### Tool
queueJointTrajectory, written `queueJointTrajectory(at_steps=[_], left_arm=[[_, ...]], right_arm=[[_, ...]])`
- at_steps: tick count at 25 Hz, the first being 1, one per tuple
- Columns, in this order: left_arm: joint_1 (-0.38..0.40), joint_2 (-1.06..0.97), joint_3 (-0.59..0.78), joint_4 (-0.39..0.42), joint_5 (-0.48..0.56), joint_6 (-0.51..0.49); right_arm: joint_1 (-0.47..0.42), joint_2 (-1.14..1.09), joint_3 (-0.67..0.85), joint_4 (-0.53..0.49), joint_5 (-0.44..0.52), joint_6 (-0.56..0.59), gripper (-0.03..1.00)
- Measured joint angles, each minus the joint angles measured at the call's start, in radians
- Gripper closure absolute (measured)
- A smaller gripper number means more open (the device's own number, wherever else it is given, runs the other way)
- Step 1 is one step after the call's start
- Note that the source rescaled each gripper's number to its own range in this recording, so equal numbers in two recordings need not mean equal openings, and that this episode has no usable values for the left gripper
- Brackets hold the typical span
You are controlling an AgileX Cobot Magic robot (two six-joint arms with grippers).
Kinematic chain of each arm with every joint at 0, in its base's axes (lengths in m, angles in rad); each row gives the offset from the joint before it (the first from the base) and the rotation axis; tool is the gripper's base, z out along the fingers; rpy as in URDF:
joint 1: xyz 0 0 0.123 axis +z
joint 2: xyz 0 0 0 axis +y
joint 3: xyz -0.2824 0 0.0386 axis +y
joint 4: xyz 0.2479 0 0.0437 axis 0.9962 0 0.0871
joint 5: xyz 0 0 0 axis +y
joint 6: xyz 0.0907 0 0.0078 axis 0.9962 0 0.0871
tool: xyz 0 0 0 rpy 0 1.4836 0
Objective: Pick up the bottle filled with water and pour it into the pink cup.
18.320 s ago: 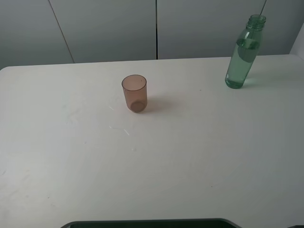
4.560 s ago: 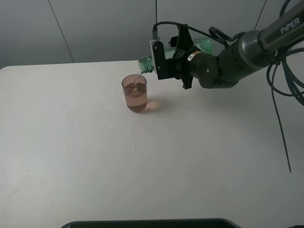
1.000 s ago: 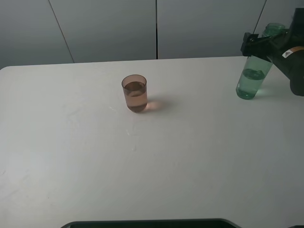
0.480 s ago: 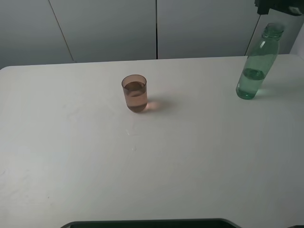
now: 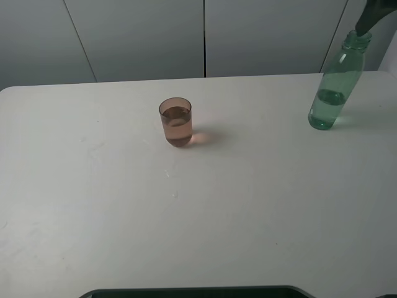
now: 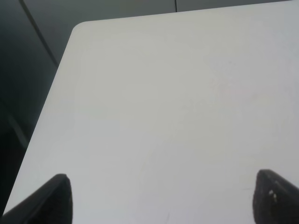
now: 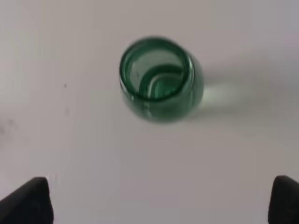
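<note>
The green-tinted bottle (image 5: 333, 87) stands upright at the table's far right, capless, with a little water at its bottom. The right wrist view looks straight down into its open mouth (image 7: 156, 77). My right gripper (image 7: 161, 200) is open and empty above the bottle, with its fingertips (image 7: 28, 200) wide apart and clear of the bottle. Only a dark part of the right arm (image 5: 371, 17) shows in the exterior view. The pink cup (image 5: 176, 121) stands mid-table, mostly full of water. My left gripper (image 6: 161, 198) is open and empty over bare table.
The white table (image 5: 198, 217) ends at a grey panelled wall (image 5: 142, 37) behind. The left wrist view shows the table's rounded corner (image 6: 81, 28) with a dark drop beyond it. A dark edge (image 5: 198, 292) shows at the table's front.
The cup now holds water and the bottle stands back at the far right. In the last second my right gripper let go of the bottle and rose above it.
</note>
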Motion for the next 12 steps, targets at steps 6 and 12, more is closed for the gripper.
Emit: queueJointTrajectory(at_steps=[6,12], left_arm=[[0.000,0.000,0.000,0.000,0.000,0.000],[0.000,0.000,0.000,0.000,0.000,0.000]], right_arm=[[-0.004,-0.102,0.040,-0.049,0.038,0.037,-0.03],[-0.004,-0.295,0.210,-0.053,0.039,0.059,-0.03]])
